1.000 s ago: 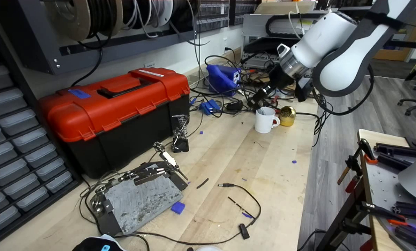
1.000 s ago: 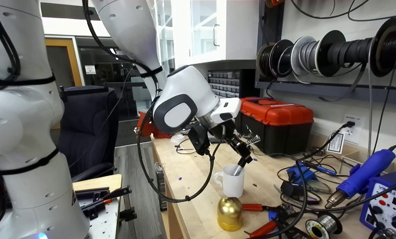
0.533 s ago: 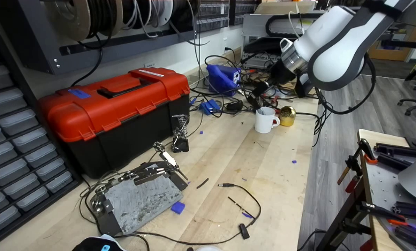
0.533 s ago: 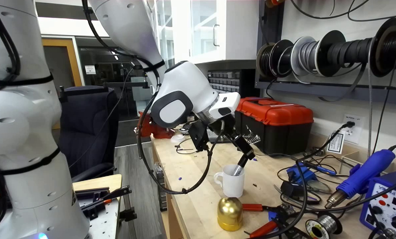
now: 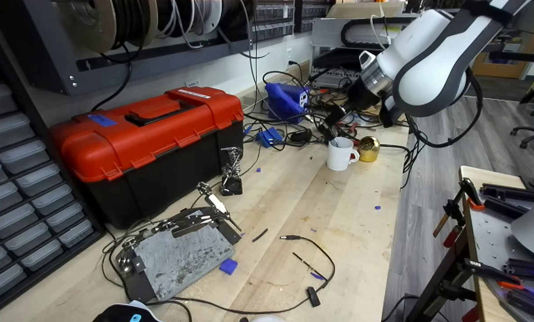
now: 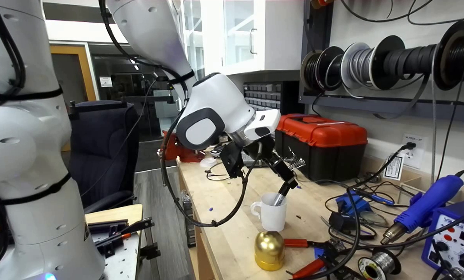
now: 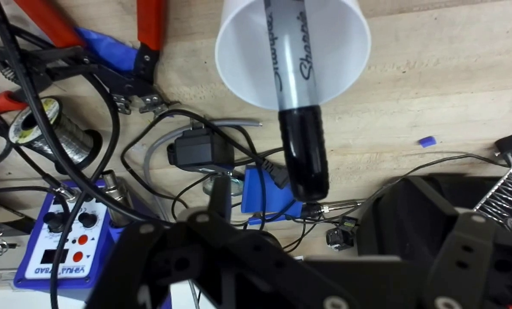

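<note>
Leaning in one white mug (image 7: pixel 238 56), one capped marker (image 7: pixel 303 146) juts toward two fingers (image 7: pixel 220 198) spread apart.

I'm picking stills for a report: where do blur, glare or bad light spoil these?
Wrist view: the fingers look dark and blurred, and a glare streak runs along the marker, though its lettering reads; in an exterior view, the gold pot glints and the cabinet is partly washed out; in an exterior view, the dark gripper blends into the cables behind.
</note>
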